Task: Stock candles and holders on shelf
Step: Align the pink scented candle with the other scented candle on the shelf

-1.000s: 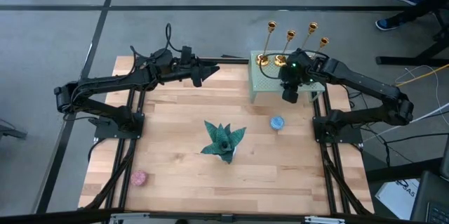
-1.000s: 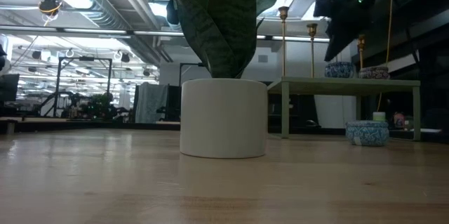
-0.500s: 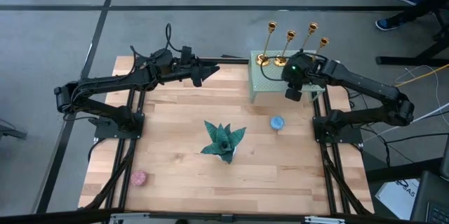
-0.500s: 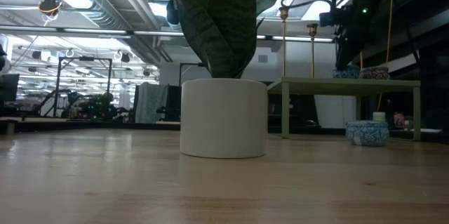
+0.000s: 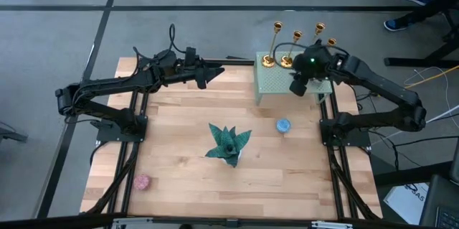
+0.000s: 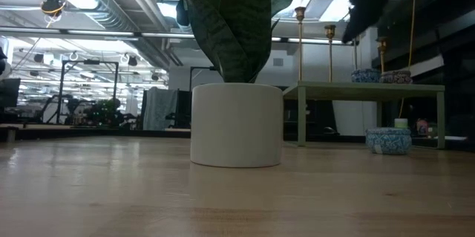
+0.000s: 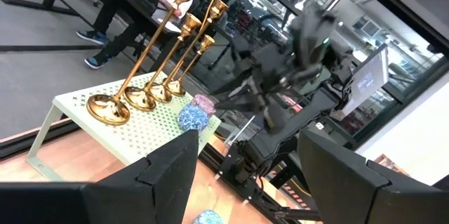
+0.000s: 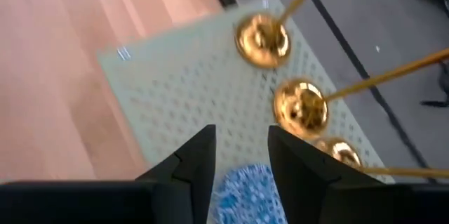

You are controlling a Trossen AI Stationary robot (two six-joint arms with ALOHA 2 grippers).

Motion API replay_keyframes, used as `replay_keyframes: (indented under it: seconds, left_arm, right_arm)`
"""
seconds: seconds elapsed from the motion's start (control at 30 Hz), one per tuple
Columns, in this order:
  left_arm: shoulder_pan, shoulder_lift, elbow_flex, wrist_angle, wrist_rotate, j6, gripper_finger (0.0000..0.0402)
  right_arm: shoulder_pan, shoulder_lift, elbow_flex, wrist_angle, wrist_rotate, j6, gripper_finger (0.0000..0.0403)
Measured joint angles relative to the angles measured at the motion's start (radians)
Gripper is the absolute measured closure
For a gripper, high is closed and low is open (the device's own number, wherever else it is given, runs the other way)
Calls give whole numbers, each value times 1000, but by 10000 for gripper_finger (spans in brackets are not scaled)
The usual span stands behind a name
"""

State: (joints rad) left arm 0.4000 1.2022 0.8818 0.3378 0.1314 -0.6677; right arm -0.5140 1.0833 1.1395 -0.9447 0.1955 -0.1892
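I see the pale green shelf (image 5: 283,84) at the counter's (image 5: 179,136) far right corner, its long axis running across the counter. Four gold holders (image 7: 151,76) stand upright in a row along its back edge, stems vertical. In the left wrist view a blue candle (image 7: 191,116) and a mauve-grey candle (image 7: 203,102) sit flat on the shelf top in front of them. Another blue candle (image 5: 283,125) lies on the counter just in front of the shelf, and the pink candle (image 5: 142,182) sits well apart, near the front left corner.

My right gripper (image 5: 299,85) hangs above the shelf, pointing down over the blue candle (image 8: 245,192); its jaws are spread with a narrow gap and hold nothing. That candle is cut off at the frame edge.

The left gripper (image 5: 204,75) waits over the counter's back edge, jaws apart and empty.

From the low view the plant ornament's (image 6: 236,66) pot hides the counter behind it.
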Motion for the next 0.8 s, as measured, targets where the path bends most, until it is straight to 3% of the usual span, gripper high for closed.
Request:
replay_keyframes:
  seconds: [0.37, 0.57, 0.8]
  left_arm:
    - [0, 0, 0, 0, 11, 43, 160]
    - [0, 0, 0, 0, 11, 72, 160]
    - [-1, 0, 0, -6, 23, 86, 161]
  right_arm:
    - [48, 4, 58, 82, -281, 179, 269]
    - [159, 3, -10, 379, -398, 266, 269]
    - [292, 9, -112, 705, -402, 294, 269]
